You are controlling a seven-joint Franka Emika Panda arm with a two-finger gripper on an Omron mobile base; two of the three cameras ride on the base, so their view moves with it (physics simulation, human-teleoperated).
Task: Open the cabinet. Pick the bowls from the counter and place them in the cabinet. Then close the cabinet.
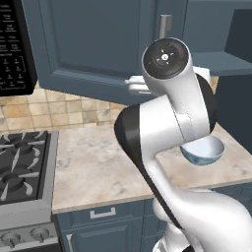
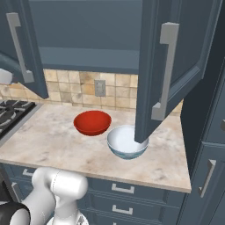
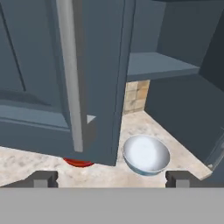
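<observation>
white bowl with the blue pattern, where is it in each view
Left base view: white bowl at right, partly behind the arm.
Right base view: lower centre, under the open door's corner.
Hand view: lower centre-right.
Shared landmark: the beige counter it sits on.

Red bowl (image 3: 78, 163) mostly hidden behind cabinet door (image 3: 65, 78); arm (image 1: 167, 123) covers part of white bowl (image 1: 204, 151).

counter (image 2: 61, 136): marbled stone, smooth | red bowl (image 2: 92, 122): glossy | cabinet (image 2: 176, 48): matt, metal handles
</observation>
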